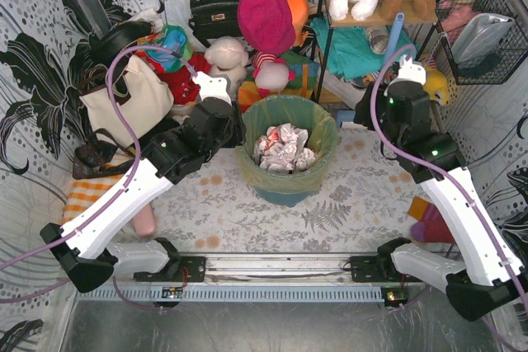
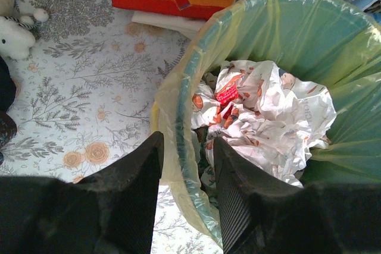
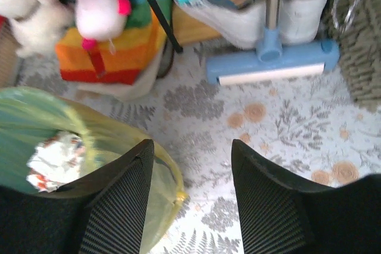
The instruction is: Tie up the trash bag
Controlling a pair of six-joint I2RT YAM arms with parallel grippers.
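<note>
Angled down, the left claw [image 2: 186, 144], jaws apart, straddles the trash bag [image 2: 169, 117] rim; the right claw [image 3: 191, 147], jaws apart, hangs just beside it over the table [image 3: 286, 117].

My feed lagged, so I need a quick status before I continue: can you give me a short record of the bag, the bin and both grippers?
bag: trash bag lines the bin, top open and folded over the rim, not tied
contents: crumpled paper inside the bag
left gripper: open, straddling the bag's left rim, one finger inside, one outside
right gripper: open, nothing between its fingers, beside the bag's right side over the table
</note>
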